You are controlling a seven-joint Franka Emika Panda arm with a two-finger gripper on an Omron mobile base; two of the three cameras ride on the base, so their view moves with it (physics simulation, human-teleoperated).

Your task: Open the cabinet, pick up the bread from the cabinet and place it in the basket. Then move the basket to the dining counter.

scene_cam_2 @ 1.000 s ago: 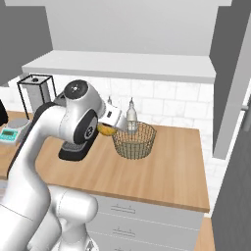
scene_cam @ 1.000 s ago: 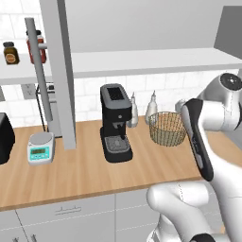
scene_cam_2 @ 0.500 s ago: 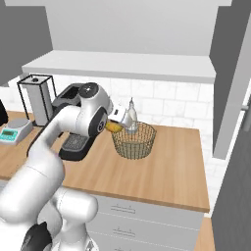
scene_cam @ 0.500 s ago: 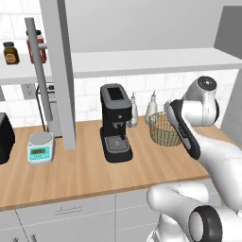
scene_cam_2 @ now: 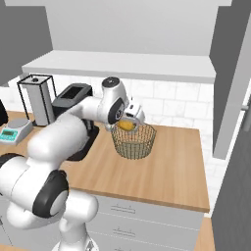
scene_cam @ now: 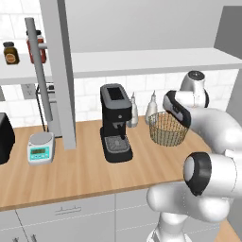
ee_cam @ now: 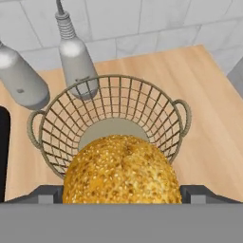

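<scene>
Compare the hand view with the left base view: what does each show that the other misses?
Hand view alone: the bread close up, above the basket's open mouth. Left base view alone: the coffee machine, the scale, two jars on the shelf and the open cabinet door. Both: the wire basket on the wood counter, with two grey bottles beside it.

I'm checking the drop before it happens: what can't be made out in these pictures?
- Hand view: the bread hides the fingertips and part of the basket floor.
- Left base view: the arm hides the hand, the bread, and the basket's right rim.
- Right base view: the bread is too small to judge contact with the hand.
</scene>
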